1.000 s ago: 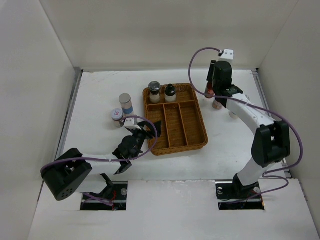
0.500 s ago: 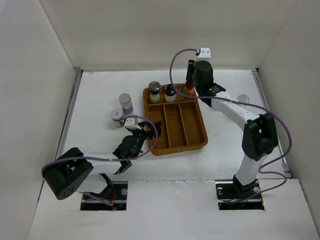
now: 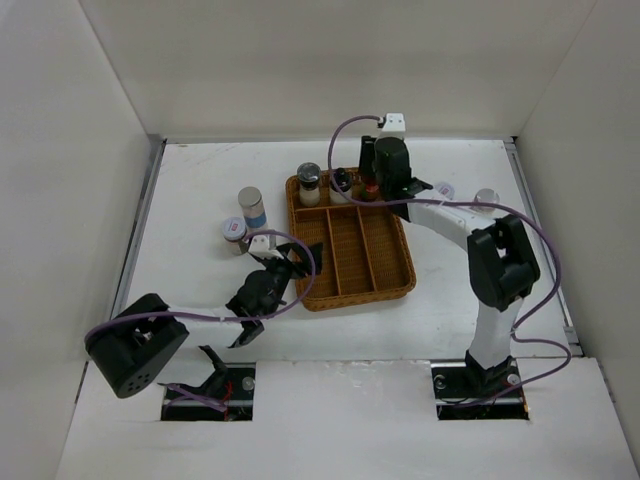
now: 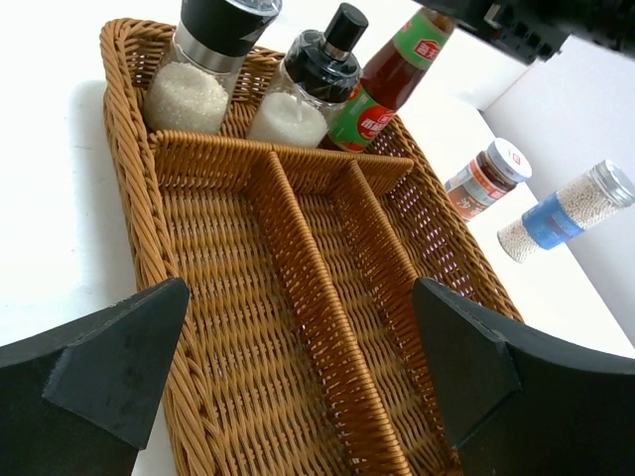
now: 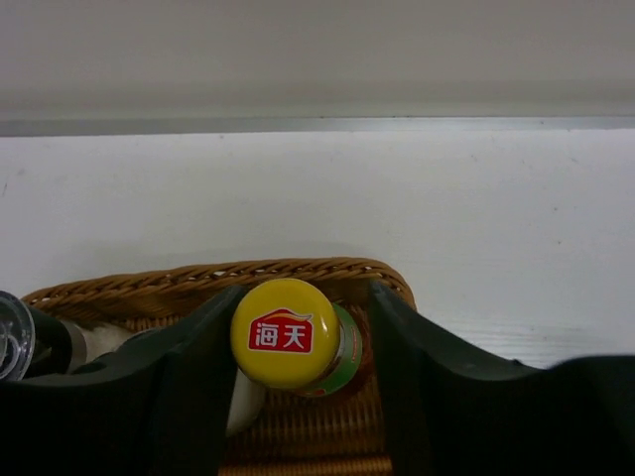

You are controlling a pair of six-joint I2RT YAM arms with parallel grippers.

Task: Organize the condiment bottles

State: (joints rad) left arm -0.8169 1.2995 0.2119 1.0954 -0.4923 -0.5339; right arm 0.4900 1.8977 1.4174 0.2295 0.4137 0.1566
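Left of the wicker tray [image 3: 352, 250] stood two condiment bottles, a tall blue-labelled jar [image 3: 251, 207] and, just nearer, a short red-labelled jar [image 3: 234, 232], both clear of either arm. At the tray's near-left corner hovered the left gripper [image 3: 300, 265], its jaws spread as wide as they go and holding nothing. Its own camera showed the tray's long compartments between the two black fingers [image 4: 109, 372]. In the tray's far cross compartment stood a row of three: a grey-lidded jar [image 3: 309, 183] of white grains on the left, a black-capped bottle [image 3: 342, 182] beside it, and the red sauce bottle [image 4: 382, 84] at the right end, leaning away from its neighbours. The right gripper [image 3: 378, 180] hung directly over that bottle. In the wrist view its jaws stood part-way open on either side of the yellow cap [image 5: 288, 332]. A sliver of green label showed on the cap's right side. Whether the pads pressed the neck lower down could not be told. From above the gripper covered nearly all of the sauce bottle, and in the left wrist view it hid the cap. That view also cut off the grey-lidded jar's top. Right of the tray, on the table, stood a red-banded jar [image 4: 488, 177] and further out a blue-banded jar [image 4: 561, 213]. From above only their lids showed.
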